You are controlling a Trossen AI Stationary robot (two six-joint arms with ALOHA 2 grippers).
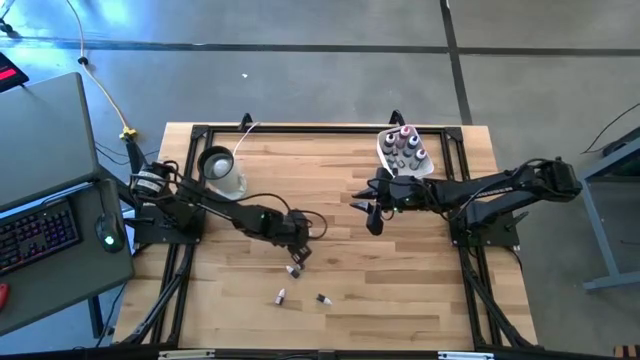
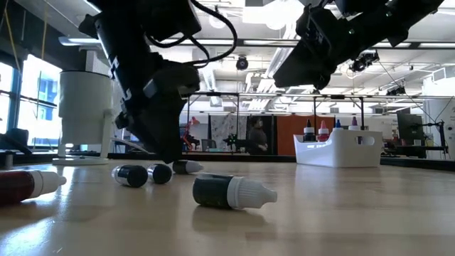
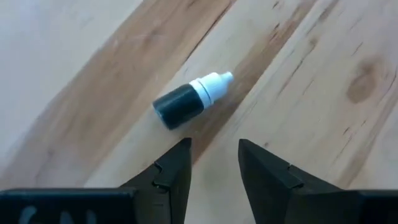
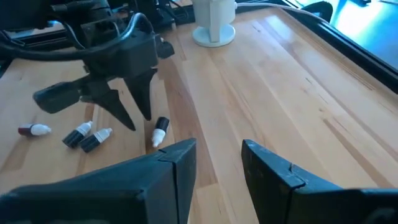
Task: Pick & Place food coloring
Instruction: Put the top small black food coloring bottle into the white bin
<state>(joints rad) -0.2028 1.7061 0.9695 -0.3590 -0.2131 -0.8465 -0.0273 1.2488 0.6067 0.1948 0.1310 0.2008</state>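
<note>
While lying flat on the counter point(image 1: 400, 290), dropper bottle point(image 3: 189, 99) — white tip pointing away from left hand point(image 3: 214, 165) | left hand: open, just above it | right hand point(image 4: 217, 165): open, hovering mid-counter.

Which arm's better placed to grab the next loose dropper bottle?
Left. Its tool hangs open right over a dark white-tipped dropper bottle lying on the table. The right tool, open and empty, sits nearer the white tub.

The wooden table point(image 1: 400, 290) bears scattered dropper bottles point(image 1: 281, 296), a tub point(image 1: 384, 148) and a lamp point(image 1: 222, 172).
</note>
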